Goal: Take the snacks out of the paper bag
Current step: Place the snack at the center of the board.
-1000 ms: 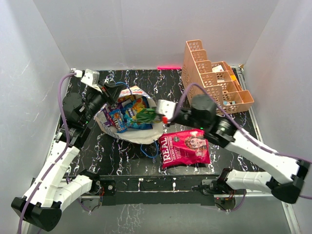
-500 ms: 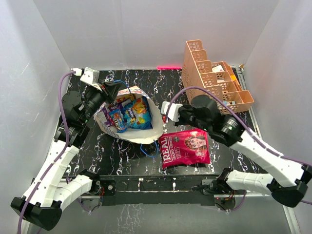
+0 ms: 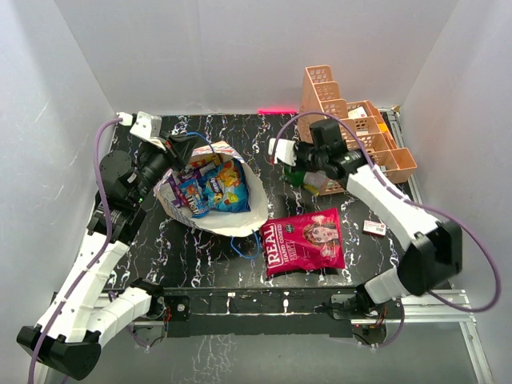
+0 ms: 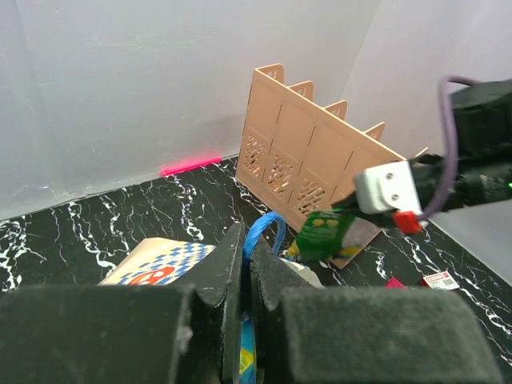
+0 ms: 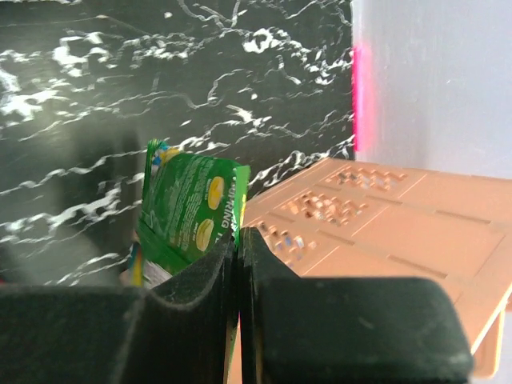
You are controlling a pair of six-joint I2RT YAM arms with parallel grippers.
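Note:
The checkered paper bag [image 3: 240, 214] lies open on the table with several blue, purple and orange snack packets [image 3: 214, 186] in its mouth. My left gripper [image 3: 192, 146] is shut on the bag's blue cord handle [image 4: 266, 230], its jaws closed around the cord [image 4: 246, 234]. My right gripper [image 3: 300, 174] is shut on a green snack packet [image 5: 188, 210] by its edge [image 5: 238, 234], held just in front of the orange rack; the packet also shows in the left wrist view [image 4: 324, 234]. The large red "REAL" bag [image 3: 302, 241] lies flat on the table, right of the paper bag.
The orange lattice rack [image 3: 352, 128] stands at the back right, right beside my right gripper; it also shows in the right wrist view [image 5: 384, 228]. A small red-and-white card [image 3: 374, 227] lies right of the red bag. A loose blue cord loop [image 3: 245, 246] lies by the bag's base.
My right arm has carried the green packet out of the bag's mouth, right and back to the rack. The left gripper still holds the handle. The card is now uncovered.

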